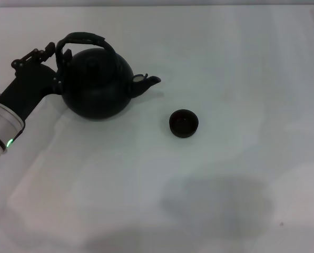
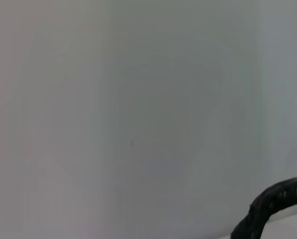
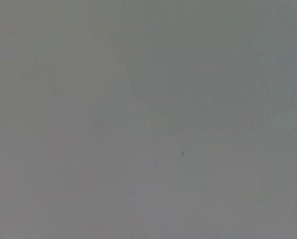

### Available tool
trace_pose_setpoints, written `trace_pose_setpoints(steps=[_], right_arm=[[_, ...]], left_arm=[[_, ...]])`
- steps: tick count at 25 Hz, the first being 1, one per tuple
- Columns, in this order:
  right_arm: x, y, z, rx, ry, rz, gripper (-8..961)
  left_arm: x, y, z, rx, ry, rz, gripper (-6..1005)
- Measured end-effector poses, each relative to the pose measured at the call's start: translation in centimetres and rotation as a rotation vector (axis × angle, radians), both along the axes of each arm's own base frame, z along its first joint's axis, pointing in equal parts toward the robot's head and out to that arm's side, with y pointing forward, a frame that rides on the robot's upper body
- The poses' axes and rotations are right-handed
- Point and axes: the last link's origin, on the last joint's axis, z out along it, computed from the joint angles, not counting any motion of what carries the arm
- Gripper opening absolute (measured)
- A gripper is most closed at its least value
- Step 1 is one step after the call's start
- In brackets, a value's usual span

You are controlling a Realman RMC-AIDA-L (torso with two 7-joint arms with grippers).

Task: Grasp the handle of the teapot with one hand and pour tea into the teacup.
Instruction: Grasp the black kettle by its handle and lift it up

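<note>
The teapot [image 1: 96, 84] stands upright on the white table [image 1: 225, 184] at the robot's left, spout directed toward the teacup [image 1: 184, 123], which sits apart from it nearer the centre. The left gripper [image 1: 56, 62] is positioned against the left end of the handle [image 1: 86, 39], where the black loop meets the pot body; whether its fingers are closed on the handle cannot be determined. The left wrist view shows only a short section of the handle [image 2: 273, 204] mostly against the grey backdrop beyond the table
</note>
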Motion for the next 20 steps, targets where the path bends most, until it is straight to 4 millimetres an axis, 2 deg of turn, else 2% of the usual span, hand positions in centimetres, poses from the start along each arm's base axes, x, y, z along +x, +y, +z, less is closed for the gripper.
trace_pose_setpoints(steps=[9,15,20], right_arm=[[0.0,0.0,0.1,0.001,-0.001,0.000,865],[0.0,0.0,0.1,0.000,-0.002,0.001,865],[0.0,0.0,0.0,-0.002,-0.003,0.000,865]], left_arm=[[0.2,0.3,0.2,0.009,-0.009,-0.003,132],[0.7,0.5,0.5,0.022,-0.018,-0.032,110],[2.2,1.2,1.3,0.058,-0.022,-0.129,91]])
